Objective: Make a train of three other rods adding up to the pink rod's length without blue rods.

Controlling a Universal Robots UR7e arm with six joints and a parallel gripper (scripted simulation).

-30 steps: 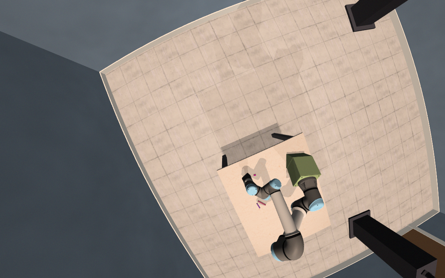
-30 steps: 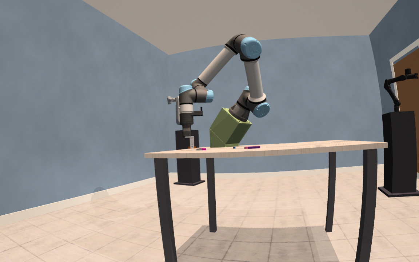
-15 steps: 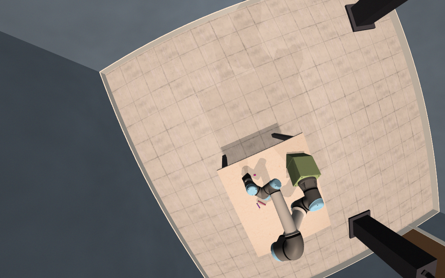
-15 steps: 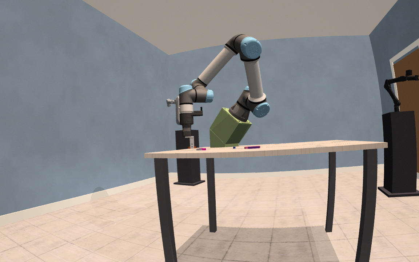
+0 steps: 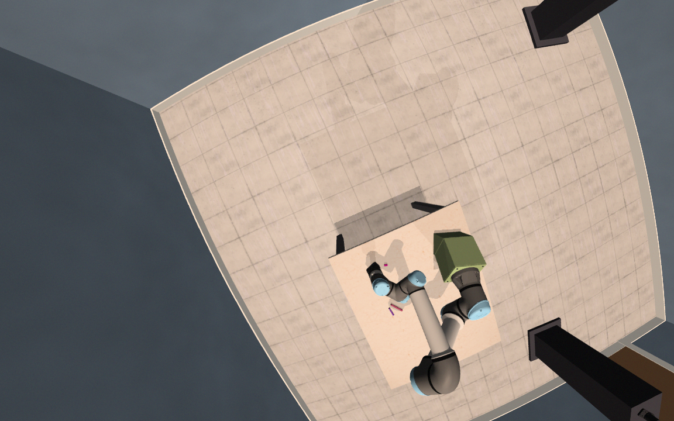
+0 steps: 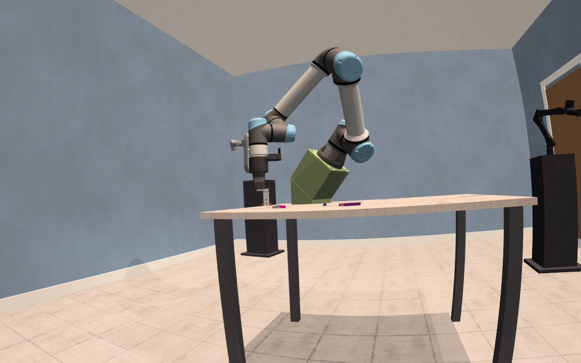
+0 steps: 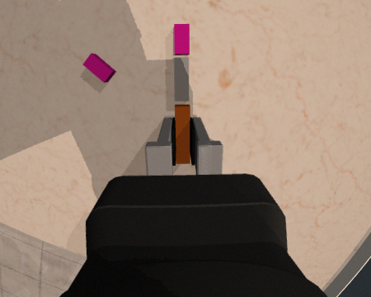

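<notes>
Your gripper (image 7: 182, 140) is clamped on the orange rod (image 7: 182, 132), held lengthwise between the two grey fingers, pointing away from the wrist camera. Wrist view, nearest first: black gripper body fills the lower frame, then the fingers, then the orange rod's far end.

Just past that end lies the grey rod (image 7: 181, 78), flat on the table (image 7: 296, 61), in line with the orange one. Whether the two ends touch, you cannot tell from here. Beyond it, end to end on the same line, a magenta rod (image 7: 181, 39). A second magenta rod (image 7: 99, 68) lies off to the left, turned at an angle, apart from the line and inside the arm's shadow.

Exterior view: your tool points straight down, fingertips close above the table near its left corner. Wrist vertical, forearm rising up and back to a high elbow, upper arm dropping to the olive pedestal (image 6: 315, 180). Whether the orange rod already rests on the surface, you cannot tell.

Farther right on the table, a purple rod (image 6: 352, 203) and the pink rod (image 5: 396, 306) lie side by side, well apart from the line.
</notes>
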